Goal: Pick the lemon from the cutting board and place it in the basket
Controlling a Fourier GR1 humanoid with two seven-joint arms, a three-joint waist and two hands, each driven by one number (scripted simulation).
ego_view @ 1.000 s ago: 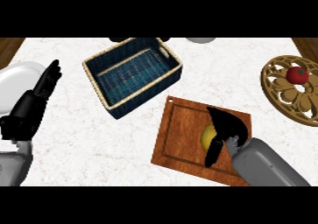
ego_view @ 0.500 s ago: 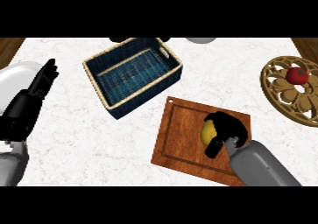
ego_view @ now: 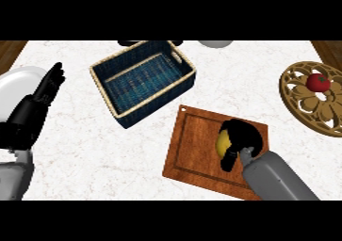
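While the right hand (ego_view: 239,136) curls round the lemon (ego_view: 221,142) on the cutting board (ego_view: 194,146), white marble counter (ego_view: 229,89), basket (ego_view: 142,80) apart.

Lemon (ego_view: 223,142) on cutting board (ego_view: 194,150), basket (ego_view: 142,80) behind-left

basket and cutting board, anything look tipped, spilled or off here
Nothing stands out. The basket sits upright on the counter, set at an angle, with nothing visible inside. The cutting board lies flat, also angled. The right hand curls over the lemon on the board. Nothing looks spilled or damaged.
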